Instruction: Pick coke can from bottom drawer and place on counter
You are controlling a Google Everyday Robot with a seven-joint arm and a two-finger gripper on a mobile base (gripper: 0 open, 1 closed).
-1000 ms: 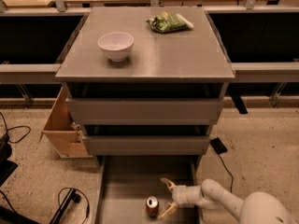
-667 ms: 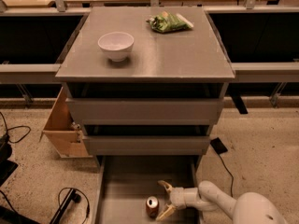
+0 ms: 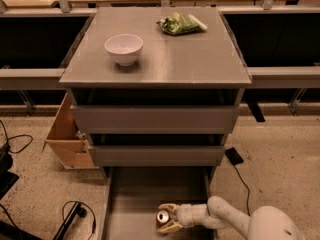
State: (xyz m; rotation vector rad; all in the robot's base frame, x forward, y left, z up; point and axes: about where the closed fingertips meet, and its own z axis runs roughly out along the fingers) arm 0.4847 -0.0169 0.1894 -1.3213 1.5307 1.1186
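The coke can [image 3: 162, 218], red-orange with a silver lid, stands upright on the floor of the pulled-out bottom drawer [image 3: 131, 199]. My gripper [image 3: 165, 217] reaches in from the lower right, and its two tan fingers [image 3: 168, 228] are spread on either side of the can, one behind it and one in front. They look open around it, not pressed on it. The grey counter [image 3: 175, 54] is the top of the cabinet above.
A white bowl [image 3: 123, 48] and a green snack bag [image 3: 180, 23] lie on the counter. Two shut grey drawers [image 3: 155, 119] sit above the open one. A tan wooden box [image 3: 65, 136] stands at the cabinet's left. Cables lie on the floor at left and right.
My gripper has slid left along the drawer floor, so its fingers now bracket the can instead of standing beside it. The can has not moved.
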